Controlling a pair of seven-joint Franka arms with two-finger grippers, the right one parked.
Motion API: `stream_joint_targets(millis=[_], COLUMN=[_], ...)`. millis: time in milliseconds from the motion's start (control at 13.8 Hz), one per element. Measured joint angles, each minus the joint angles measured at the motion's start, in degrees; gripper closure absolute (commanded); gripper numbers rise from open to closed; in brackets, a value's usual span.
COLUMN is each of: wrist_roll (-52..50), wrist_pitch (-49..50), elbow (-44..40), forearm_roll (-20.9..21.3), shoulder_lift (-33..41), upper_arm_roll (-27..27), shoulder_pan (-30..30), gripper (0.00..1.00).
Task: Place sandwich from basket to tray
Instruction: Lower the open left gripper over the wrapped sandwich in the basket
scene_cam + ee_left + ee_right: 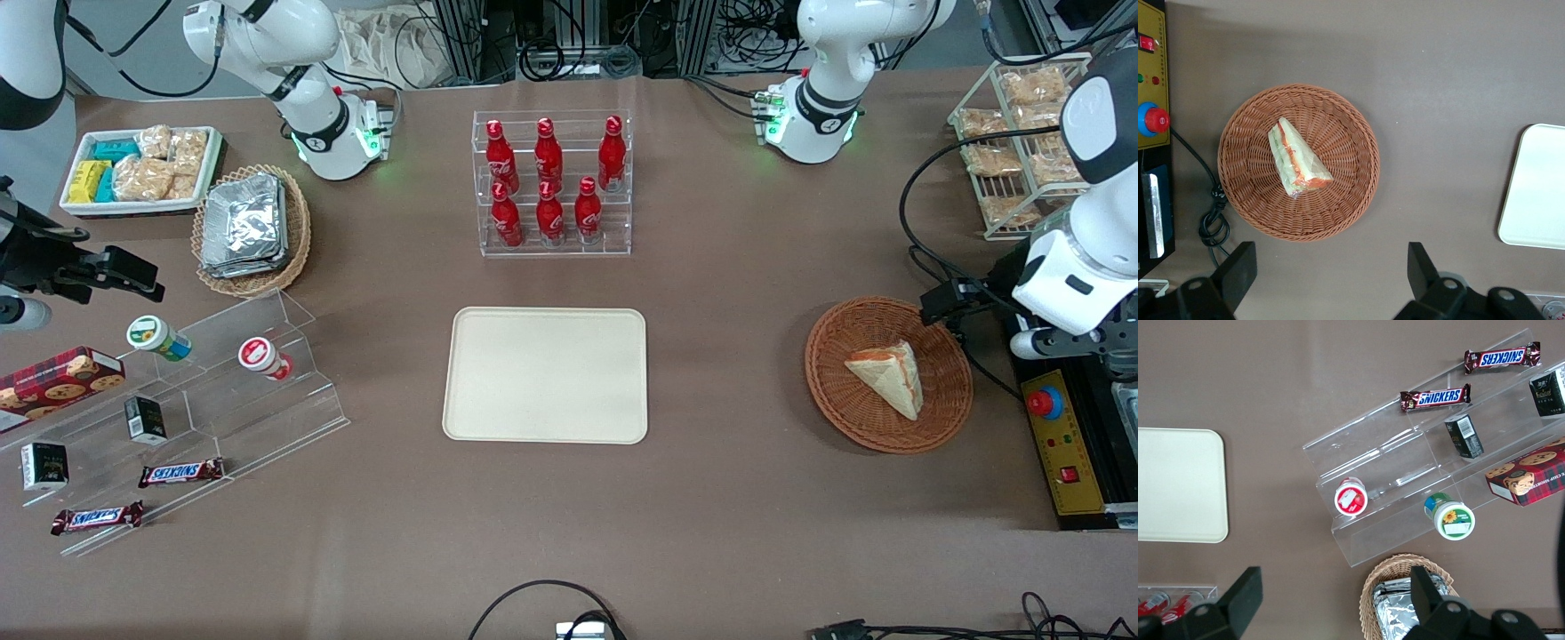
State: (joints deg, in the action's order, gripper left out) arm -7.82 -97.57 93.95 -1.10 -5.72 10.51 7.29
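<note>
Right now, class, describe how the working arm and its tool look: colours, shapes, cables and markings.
The left arm has glossy white rounded shells with dark grey joint bands, and black cables loop beside it. Its base glows green. The two-finger black tool, with blocky angular fingers, is open above the brown table, beside the reddish-brown woven basket.

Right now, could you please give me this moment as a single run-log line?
stage: pre-grasp | gripper: open, above table beside basket | sandwich: lying in basket, untouched | tray: bare
</note>
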Motion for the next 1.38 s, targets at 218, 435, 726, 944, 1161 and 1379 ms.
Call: stream_joint_targets(millis=[218, 435, 726, 944, 1161, 1379], wrist_roll=[-0.5, -1.2, -9.1, -18.8, -25.3, -31.5], wrist_pitch=[0.0, 0.0, -1.0, -4.7, -10.6, -16.8], elbow=[-0.2, -0.3, 0.1, 3.9, 9.8, 15.6], forearm_roll=[0.0, 0.0, 0.0, 0.0, 0.0, 0.0], shoulder_lift=[0.0, 0.0, -0.1, -0.7, -0.9, -0.9], upper_arm_roll=[0.0, 0.0, 0.0, -0.1, -0.2, -0.3], shoulder_pan=[0.0, 0.0, 0.0, 0.0, 0.4, 2.3], gripper=[0.0, 0.0, 0.0, 0.0, 0.0, 0.0])
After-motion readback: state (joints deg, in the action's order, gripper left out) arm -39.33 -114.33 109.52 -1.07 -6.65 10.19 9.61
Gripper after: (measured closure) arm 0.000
